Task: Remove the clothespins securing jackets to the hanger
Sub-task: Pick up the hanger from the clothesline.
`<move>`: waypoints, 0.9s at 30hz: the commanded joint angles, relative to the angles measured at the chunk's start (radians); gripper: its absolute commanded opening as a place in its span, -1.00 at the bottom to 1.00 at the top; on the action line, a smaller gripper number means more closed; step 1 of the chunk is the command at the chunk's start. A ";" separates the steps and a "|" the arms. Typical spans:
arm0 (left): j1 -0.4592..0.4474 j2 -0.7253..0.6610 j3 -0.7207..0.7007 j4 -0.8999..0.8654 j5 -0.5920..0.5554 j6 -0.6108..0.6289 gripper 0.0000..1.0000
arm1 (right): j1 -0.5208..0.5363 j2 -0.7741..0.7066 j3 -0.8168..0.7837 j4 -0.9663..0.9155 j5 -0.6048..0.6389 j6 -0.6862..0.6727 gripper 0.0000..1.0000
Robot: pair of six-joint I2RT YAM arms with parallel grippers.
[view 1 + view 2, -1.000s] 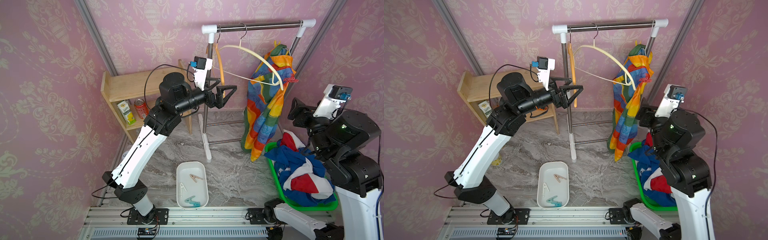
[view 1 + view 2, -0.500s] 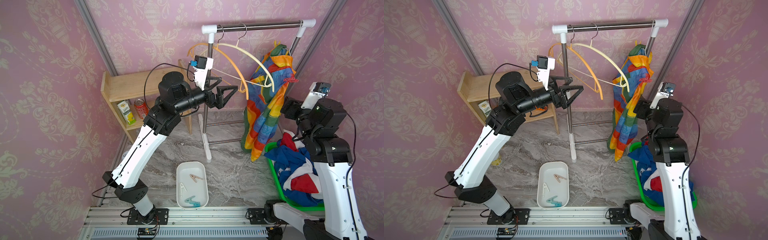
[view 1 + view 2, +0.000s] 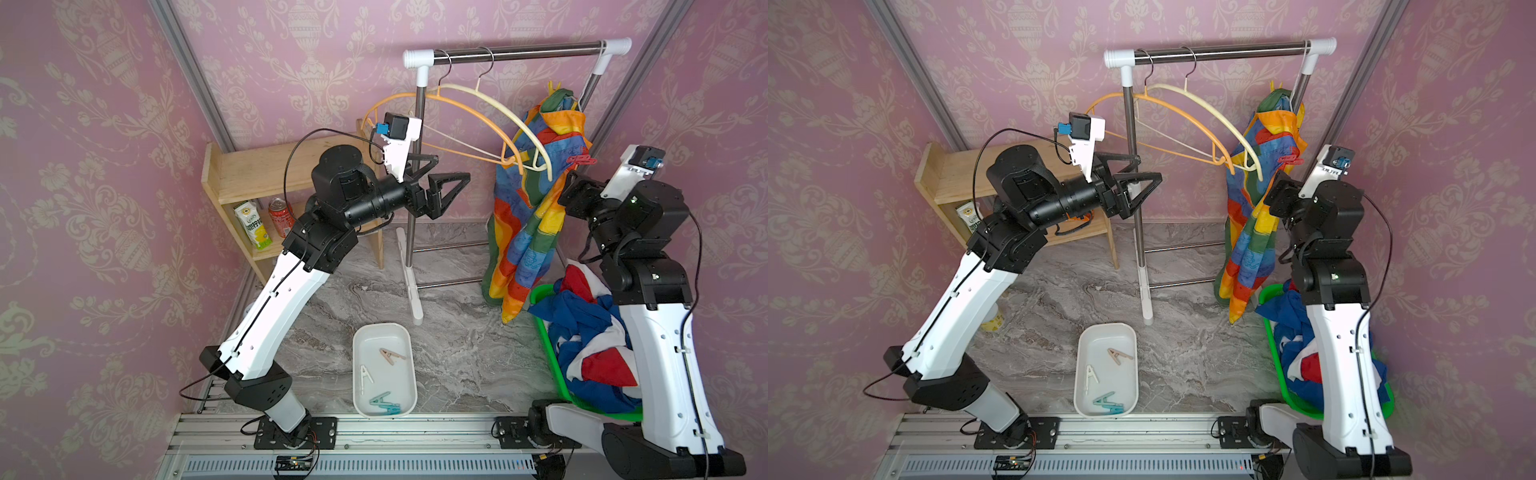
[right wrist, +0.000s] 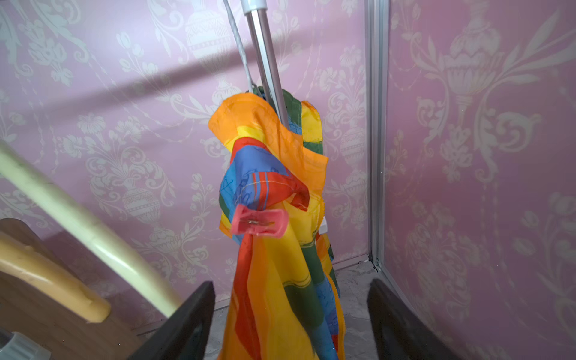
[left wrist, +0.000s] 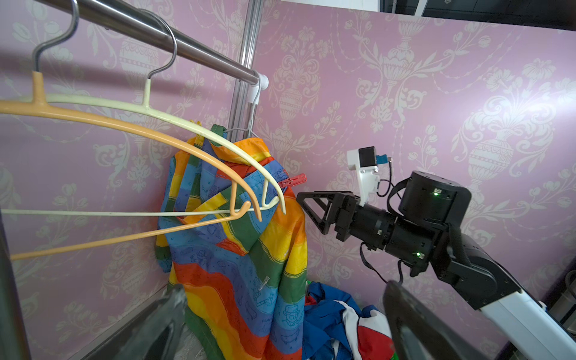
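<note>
On the rainbow jacket [image 4: 280,296], red clothespin [image 4: 258,222]: likely light, springy; pinch its handle end. Left fingers [image 5: 411,324] and right fingers [image 4: 193,318] wide, empty.

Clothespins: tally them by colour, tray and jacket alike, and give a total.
beige-pink clothespin: 1, in the tray
white clothespin: 1, in the tray
teal clothespins: 2 it seems, overlapping, in the tray
red clothespin: 1, on the rainbow jacket
yellow clothespin: 1 it seems, at the jacket's top
Total: 6
</note>
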 commanded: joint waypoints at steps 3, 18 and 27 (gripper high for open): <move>0.025 -0.050 -0.036 0.033 0.020 0.012 0.98 | -0.005 0.041 0.034 0.032 -0.019 0.012 0.55; 0.079 -0.056 -0.055 0.056 0.059 -0.015 0.98 | -0.009 0.121 0.083 0.032 0.032 -0.005 -1.00; 0.088 -0.056 -0.068 0.091 0.082 -0.047 0.98 | -0.006 0.042 0.136 0.016 -0.001 -0.059 -1.00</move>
